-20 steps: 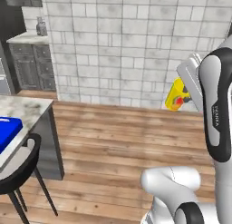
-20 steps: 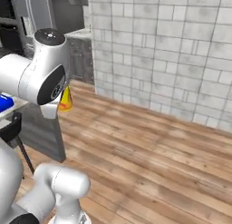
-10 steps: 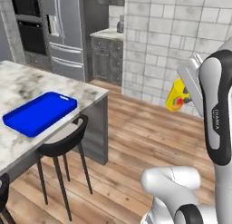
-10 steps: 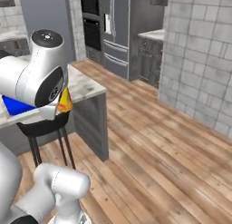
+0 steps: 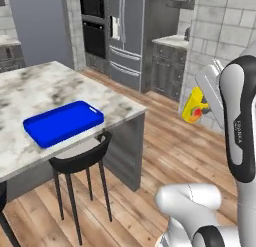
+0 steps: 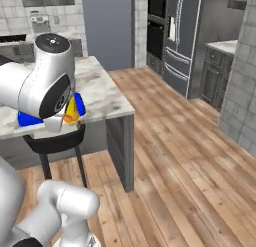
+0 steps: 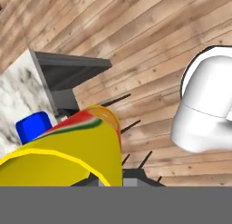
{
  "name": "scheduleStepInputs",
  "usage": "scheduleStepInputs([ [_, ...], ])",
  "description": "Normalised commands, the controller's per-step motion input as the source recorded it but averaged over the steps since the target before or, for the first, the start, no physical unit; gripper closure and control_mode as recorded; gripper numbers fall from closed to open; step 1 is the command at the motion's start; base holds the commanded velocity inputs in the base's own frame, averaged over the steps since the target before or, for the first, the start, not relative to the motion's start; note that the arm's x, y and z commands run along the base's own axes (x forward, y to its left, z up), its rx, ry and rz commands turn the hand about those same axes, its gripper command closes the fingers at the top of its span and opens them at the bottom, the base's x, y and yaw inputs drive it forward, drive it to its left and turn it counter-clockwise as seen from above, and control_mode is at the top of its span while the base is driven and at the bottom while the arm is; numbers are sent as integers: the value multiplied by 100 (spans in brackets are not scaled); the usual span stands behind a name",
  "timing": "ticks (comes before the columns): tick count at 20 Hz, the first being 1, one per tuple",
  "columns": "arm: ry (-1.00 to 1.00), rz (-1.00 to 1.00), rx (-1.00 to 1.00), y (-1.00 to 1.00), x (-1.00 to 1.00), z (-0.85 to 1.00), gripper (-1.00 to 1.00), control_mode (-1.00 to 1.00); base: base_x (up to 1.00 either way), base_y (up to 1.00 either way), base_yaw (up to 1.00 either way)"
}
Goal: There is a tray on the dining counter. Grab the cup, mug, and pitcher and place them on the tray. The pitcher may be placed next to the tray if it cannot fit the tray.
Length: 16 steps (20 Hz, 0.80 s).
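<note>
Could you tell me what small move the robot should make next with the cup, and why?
Probably bring the base closer to the dining counter before lowering anything. The gripper is shut on the cup, held in the air over the wood floor, and the blue tray lies bare on the marble, well off to the arm's left.

Only one word can really be made out here. A line of small dark lettering is printed down the white arm at the right edge of the left base view, and it reads FRANKA. The red-orange mark on the cup is just a blotch, no letters.
</note>
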Motion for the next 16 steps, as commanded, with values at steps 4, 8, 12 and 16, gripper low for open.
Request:
scheduleStepInputs([
  [4, 0, 0, 0, 0, 0, 0, 100, 100, 61, -28, 56],
  [8, 0, 0, 0, 0, 0, 0, 100, 100, 50, -8, 61],
  [12, 0, 0, 0, 0, 0, 0, 100, 100, 50, -2, 60],
  [16, 0, 0, 0, 0, 0, 0, 100, 100, 70, 0, 38],
])
